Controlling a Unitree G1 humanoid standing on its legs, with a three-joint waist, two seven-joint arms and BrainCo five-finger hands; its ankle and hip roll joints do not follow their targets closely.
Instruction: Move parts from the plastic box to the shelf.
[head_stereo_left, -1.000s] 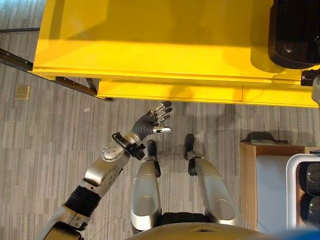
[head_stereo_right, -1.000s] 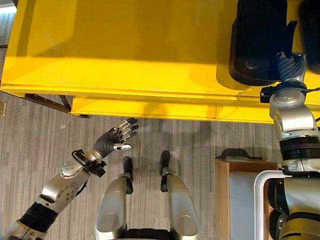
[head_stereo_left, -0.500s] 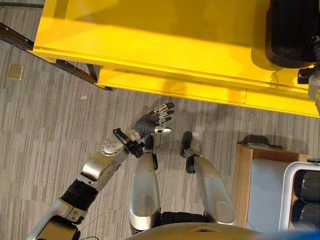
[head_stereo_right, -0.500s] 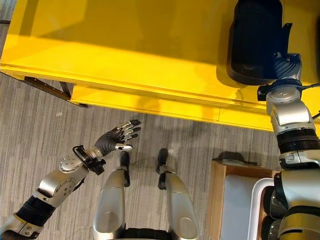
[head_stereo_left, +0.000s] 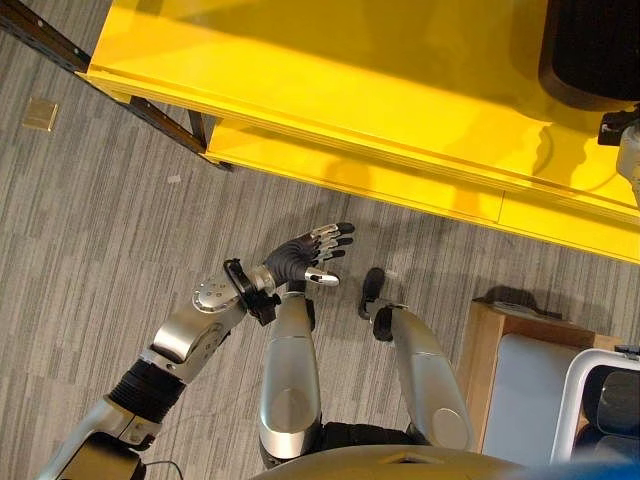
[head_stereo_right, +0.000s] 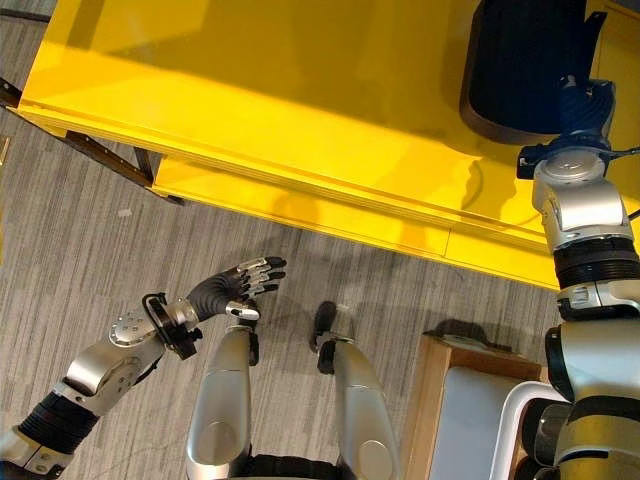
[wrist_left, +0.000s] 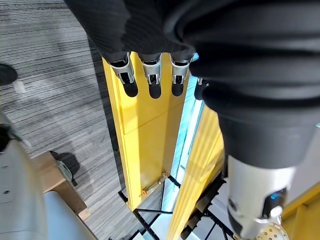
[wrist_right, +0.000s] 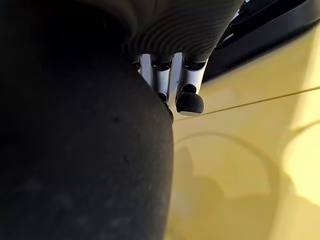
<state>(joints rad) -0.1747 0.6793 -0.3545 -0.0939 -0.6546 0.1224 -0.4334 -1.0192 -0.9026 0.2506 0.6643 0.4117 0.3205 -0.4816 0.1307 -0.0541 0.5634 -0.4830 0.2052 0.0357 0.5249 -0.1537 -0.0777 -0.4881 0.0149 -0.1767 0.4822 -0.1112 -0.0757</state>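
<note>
A large black part (head_stereo_right: 520, 60) rests on the yellow shelf (head_stereo_right: 300, 90) at its far right end. My right hand (head_stereo_right: 585, 105) is against the part's near side, fingers (wrist_right: 170, 75) curled round its dark bulk (wrist_right: 75, 150). The white plastic box (head_stereo_left: 600, 385) sits at the lower right with another black part (head_stereo_left: 622, 400) inside it. Over the grey floor, below the shelf's front edge, my left hand (head_stereo_left: 300, 258) hangs open and holds nothing, its fingers (wrist_left: 150, 75) straight.
The box stands on a wooden stand (head_stereo_left: 480, 350) beside my right leg. A lower yellow shelf board (head_stereo_left: 350, 175) juts out under the top one. Dark metal frame legs (head_stereo_left: 120, 95) run under the shelf's left end.
The camera has swung, so the shelf now slants across the picture. My left hand has sunk slightly, still open. My right hand stays on the black part.
</note>
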